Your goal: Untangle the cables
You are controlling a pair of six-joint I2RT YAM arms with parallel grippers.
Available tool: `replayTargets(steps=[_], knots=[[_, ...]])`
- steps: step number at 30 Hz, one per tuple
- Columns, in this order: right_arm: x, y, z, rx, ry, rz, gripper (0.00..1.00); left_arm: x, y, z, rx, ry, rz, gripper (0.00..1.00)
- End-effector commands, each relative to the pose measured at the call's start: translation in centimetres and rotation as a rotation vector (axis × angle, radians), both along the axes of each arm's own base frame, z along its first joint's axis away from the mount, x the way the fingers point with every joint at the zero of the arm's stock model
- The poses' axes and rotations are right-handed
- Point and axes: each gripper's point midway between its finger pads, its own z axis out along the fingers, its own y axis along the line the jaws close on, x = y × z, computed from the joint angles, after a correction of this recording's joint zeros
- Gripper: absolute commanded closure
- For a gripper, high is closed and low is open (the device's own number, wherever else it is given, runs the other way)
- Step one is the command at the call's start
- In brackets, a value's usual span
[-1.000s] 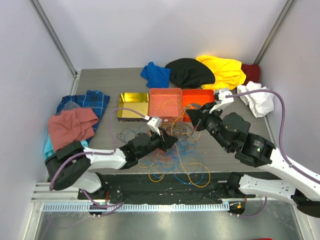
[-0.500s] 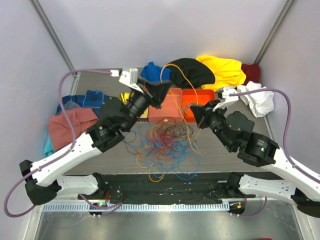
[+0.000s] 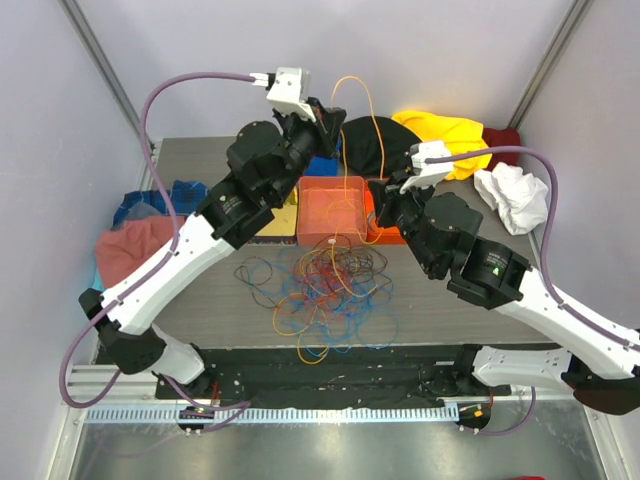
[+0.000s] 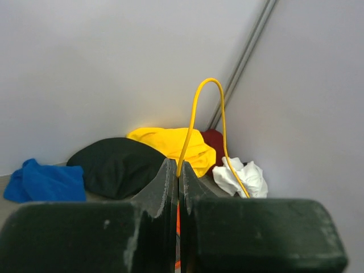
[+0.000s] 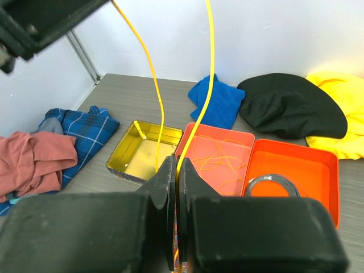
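Left claw (image 4: 177, 166) is pressed shut on one yellow cable (image 4: 209, 79) and held high above the tabletop (image 3: 440, 305). Right claw (image 5: 177, 165) pinches the same strand lower down, with a loop arching between them. A few orange strands lie in the middle orange tray (image 3: 330, 182), but most cables (image 3: 330, 285) sit heaped in a knot on the tabletop just before the trays. Judged early, bulk left.

Top external: you look down from high at the near edge over the whole surface (image 3: 225, 310). Left wrist: raised, facing the back right corner. Right wrist: angled down onto the orange trays (image 5: 296, 170), nearer. All views share the yellow cable (image 4: 193, 114) and black cloth (image 4: 114, 165).
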Motion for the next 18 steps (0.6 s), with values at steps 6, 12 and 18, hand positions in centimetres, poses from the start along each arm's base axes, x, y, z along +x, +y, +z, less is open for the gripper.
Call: replayTargets(steps=[6, 12, 18], knots=[[-0.6, -0.2, -0.9, 0.038, -0.014, 0.028, 0.83, -1.5, 2.3, 8.6, -0.051, -0.15, 0.001, 1.0], [-1.2, 1.1, -3.7, 0.034, 0.033, 0.099, 0.59, -1.6, 2.1, 11.4, -0.075, -0.201, -0.009, 1.0], [-1.1, 1.0, -4.2, 0.008, 0.047, 0.092, 0.33, -1.1, 1.9, 13.0, -0.069, -0.232, 0.008, 1.0]])
